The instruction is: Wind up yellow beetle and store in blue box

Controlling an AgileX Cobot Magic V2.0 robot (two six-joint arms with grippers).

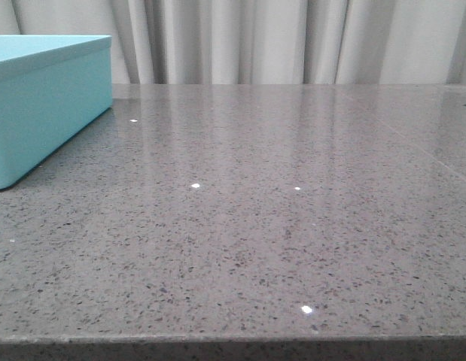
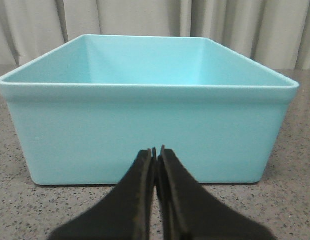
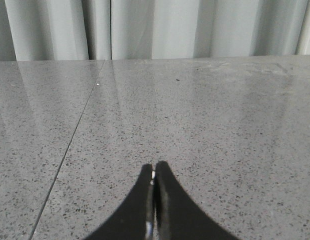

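Note:
The blue box [image 1: 44, 105] stands at the far left of the table in the front view; no arm shows there. In the left wrist view the blue box [image 2: 144, 130] fills the scene, open-topped, and what shows of its inside is bare. My left gripper [image 2: 157, 150] is shut with nothing in it, a short way in front of the box's near wall. My right gripper [image 3: 154, 166] is shut and holds nothing, low over bare table. The yellow beetle is out of view in all three frames.
The grey speckled stone table [image 1: 255, 226] stretches to a pale curtain [image 1: 293, 37] behind it. Its front edge [image 1: 233, 340] runs along the bottom of the front view. A thin seam [image 3: 69, 145] crosses the tabletop in the right wrist view.

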